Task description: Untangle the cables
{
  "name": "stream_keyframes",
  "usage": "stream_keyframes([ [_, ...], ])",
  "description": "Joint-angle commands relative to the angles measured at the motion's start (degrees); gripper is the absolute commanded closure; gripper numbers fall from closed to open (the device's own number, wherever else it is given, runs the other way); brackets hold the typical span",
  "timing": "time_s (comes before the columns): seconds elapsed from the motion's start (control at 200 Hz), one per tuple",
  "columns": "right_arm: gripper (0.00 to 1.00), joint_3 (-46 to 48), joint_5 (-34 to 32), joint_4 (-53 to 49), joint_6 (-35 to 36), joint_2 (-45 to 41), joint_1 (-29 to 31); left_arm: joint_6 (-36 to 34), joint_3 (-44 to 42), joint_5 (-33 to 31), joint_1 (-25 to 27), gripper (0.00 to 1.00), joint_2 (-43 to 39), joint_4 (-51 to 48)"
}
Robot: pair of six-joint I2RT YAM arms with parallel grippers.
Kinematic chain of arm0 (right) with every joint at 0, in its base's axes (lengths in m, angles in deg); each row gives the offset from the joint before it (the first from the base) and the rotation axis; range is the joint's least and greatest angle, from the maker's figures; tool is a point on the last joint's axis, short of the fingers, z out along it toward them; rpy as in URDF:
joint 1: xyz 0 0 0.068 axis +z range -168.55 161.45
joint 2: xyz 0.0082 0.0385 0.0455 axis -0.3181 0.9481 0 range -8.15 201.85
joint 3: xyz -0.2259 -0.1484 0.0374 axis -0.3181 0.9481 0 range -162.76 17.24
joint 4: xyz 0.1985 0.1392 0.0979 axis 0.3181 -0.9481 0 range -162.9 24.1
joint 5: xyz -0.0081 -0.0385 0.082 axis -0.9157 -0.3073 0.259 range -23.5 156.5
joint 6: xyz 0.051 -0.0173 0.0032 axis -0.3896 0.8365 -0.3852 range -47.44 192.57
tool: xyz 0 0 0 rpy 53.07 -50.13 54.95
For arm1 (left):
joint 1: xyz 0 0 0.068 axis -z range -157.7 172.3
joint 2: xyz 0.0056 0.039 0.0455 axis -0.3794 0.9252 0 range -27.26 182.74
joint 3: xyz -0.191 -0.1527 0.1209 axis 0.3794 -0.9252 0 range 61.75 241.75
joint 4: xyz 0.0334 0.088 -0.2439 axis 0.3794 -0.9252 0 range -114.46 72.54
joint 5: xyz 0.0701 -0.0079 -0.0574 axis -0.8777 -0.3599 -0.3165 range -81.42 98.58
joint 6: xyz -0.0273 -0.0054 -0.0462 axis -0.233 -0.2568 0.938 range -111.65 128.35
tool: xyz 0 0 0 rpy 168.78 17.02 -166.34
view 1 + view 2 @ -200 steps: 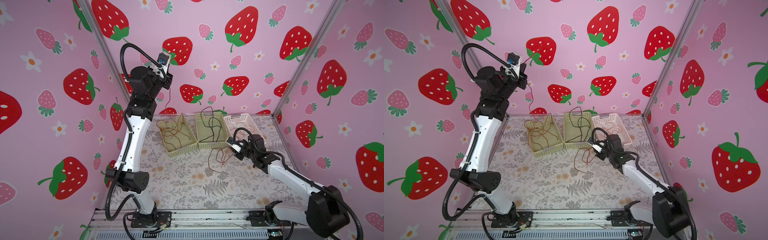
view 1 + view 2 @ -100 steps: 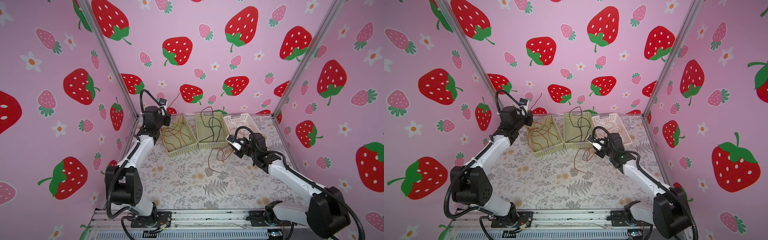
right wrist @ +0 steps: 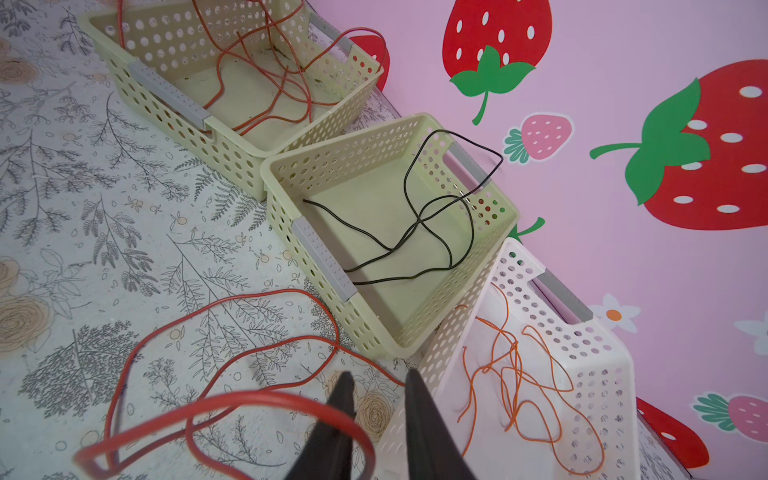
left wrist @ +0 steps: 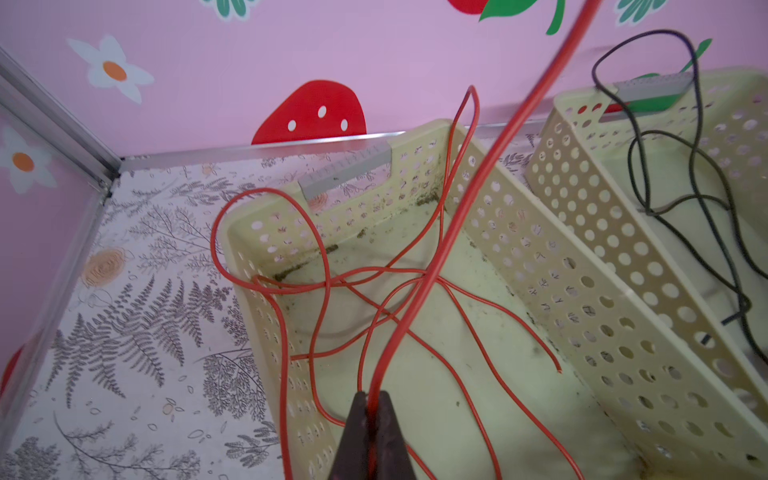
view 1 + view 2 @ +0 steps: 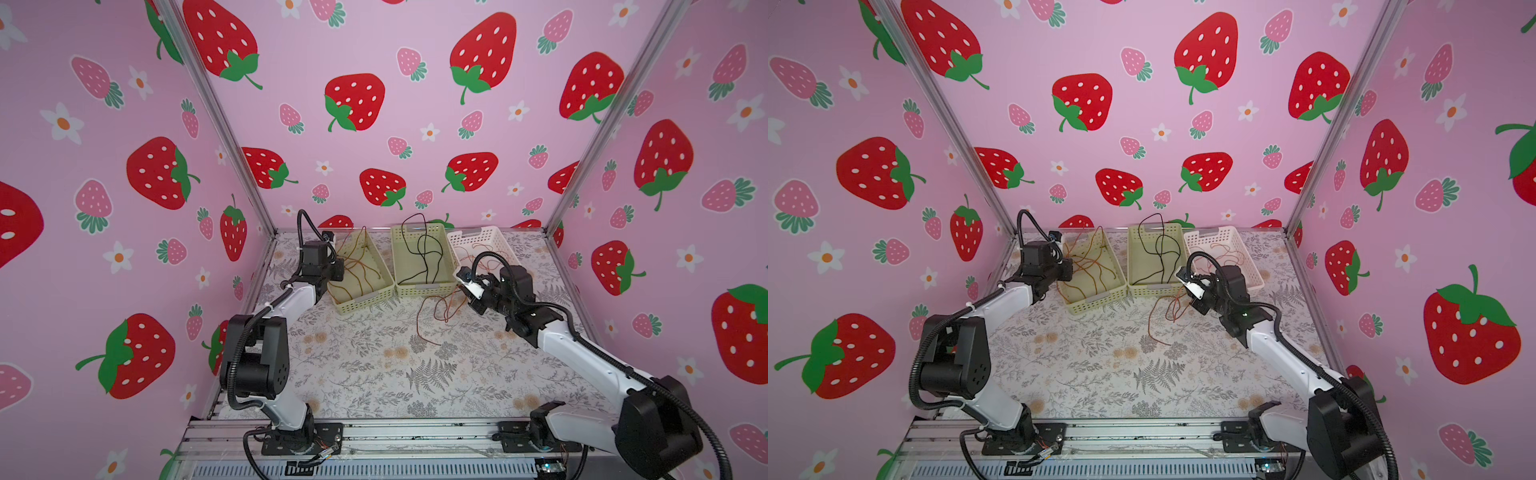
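My left gripper clamped tight on red cable, dangling into left basket. Drop-off step, I reckon. Right gripper part open, empty, over loose cable on table. Next: release, lift clear, grab loose one.

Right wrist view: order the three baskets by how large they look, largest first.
1. White basket and black-cable basket: alike, white nearest and cropped, so unranked.
2. Red-cable basket, farthest, cropped.

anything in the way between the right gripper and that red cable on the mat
Nothing visible. The right gripper hangs open above the red cable on the floral mat, a loop right at its fingers. The white basket sits beside it, not between.
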Motion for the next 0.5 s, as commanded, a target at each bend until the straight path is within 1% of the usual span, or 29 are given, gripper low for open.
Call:
stream_keyframes([
  [0.0,0.76,-0.34,-1.68,1.52,-2.88,-0.8,0.25,6.54,4.46,-0.75,0.46,1.0,3.44,-6.4],
  [0.04,0.77,-1.05,-1.5,1.14,-3.37,-1.0,0.25,7.63,5.43,-0.31,0.56,0.96,4.58,-7.61],
  [0.1,0.77,-1.54,-0.45,1.25,-3.83,-1.9,0.23,8.67,5.57,0.12,0.89,0.73,5.11,-7.8],
  [0.15,0.77,-1.76,0.5,1.76,-4.06,-2.9,0.24,8.97,4.58,0.12,1.29,0.59,4.1,-6.36],
  [0.205,0.79,-2.21,1.63,2.14,-4.61,-4.12,0.24,8.98,2.47,-0.73,1.98,0.46,1.76,-3.6],
  [0.255,0.8,-2.89,2.95,2.35,-4.88,-5.09,0.33,8.36,0.57,-1.33,2.47,0.36,-1.09,-0.92],
  [0.335,0.82,-4.44,5.33,2.5,-5.07,-6.11,0.29,7.05,-1.53,-1.35,3.07,0.25,-5.55,1.72],
  [0.38,0.82,-5.45,7.09,2.64,-5.01,-6.31,0.35,5.96,-2.09,-0.97,3.41,0.14,-7.82,2.38],
  [0.425,0.83,-6.69,8.64,2.79,-4.84,-6.2,0.4,4.76,-2.23,-1.51,3.95,0.01,-9.83,2.19],
  [0.495,0.84,-8.86,10.94,3.02,-4.47,-5.82,0.6,2.69,-3.03,-2.68,4.83,0.01,-13.07,2.35],
])
